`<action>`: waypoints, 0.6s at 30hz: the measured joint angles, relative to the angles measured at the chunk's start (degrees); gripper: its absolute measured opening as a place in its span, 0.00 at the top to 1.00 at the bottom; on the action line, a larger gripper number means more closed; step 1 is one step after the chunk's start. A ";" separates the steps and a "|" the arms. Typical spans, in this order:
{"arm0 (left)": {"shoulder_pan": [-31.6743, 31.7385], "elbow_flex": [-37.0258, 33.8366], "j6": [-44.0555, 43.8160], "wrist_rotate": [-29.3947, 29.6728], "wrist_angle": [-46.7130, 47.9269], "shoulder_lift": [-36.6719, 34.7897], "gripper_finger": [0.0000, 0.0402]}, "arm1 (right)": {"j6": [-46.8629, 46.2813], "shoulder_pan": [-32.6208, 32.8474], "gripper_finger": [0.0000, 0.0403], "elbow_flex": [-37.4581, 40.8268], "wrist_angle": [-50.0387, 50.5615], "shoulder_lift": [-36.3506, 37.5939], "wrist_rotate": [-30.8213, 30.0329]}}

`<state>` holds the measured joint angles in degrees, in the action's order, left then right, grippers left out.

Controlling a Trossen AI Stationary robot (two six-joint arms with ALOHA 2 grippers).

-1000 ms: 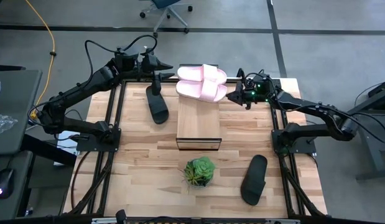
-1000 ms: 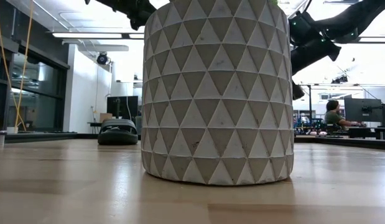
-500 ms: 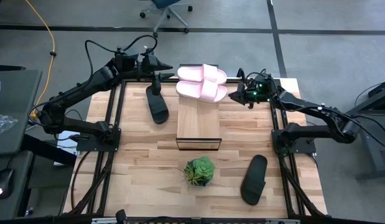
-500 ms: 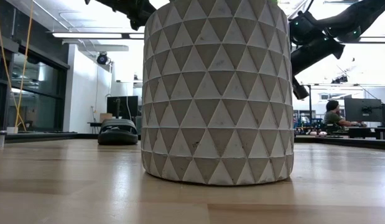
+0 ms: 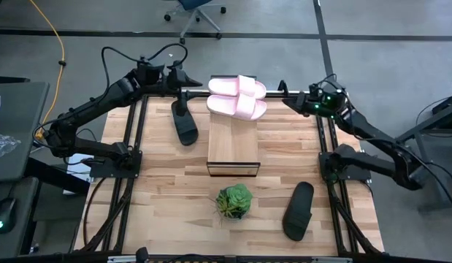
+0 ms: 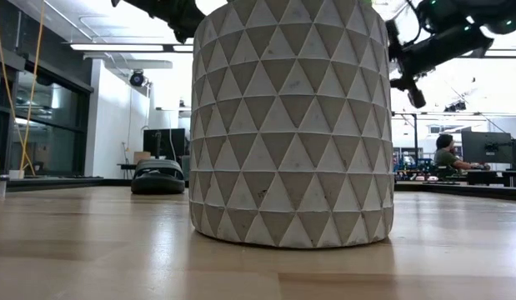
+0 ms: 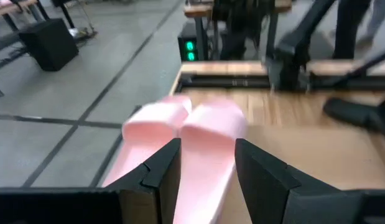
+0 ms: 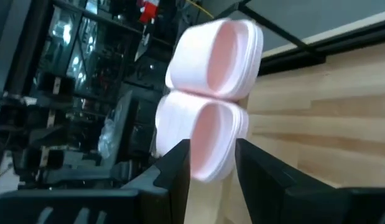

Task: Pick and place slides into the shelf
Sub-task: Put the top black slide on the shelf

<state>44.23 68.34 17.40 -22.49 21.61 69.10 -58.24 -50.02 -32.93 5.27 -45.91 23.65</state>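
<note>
A small green plant (image 5: 234, 201) sits near the front middle of the wooden table (image 5: 167, 197). From table height its pale pot (image 6: 291, 125), faced with raised triangles, fills most of the low view. On the grey floor beyond the table stands a blue chair (image 5: 196, 11), and a yellow cable (image 5: 60, 51) trails at the left. Far back in the room a person (image 6: 446, 154) seems to be seated at a monitor.
</note>
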 joint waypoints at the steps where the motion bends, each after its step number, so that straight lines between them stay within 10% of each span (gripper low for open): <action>1: 0.02 0.00 0.87 0.32 1.17 0.00 0.66 | 0.27 0.02 0.71 0.00 1.28 1.04 0.30; 18: 13.21 0.00 3.81 -0.10 23.14 0.48 0.66 | 6.01 0.92 0.71 0.00 10.01 6.16 -0.82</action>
<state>57.44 68.34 21.21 -22.59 44.76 69.58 -52.23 -49.10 -32.93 15.28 -39.75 22.83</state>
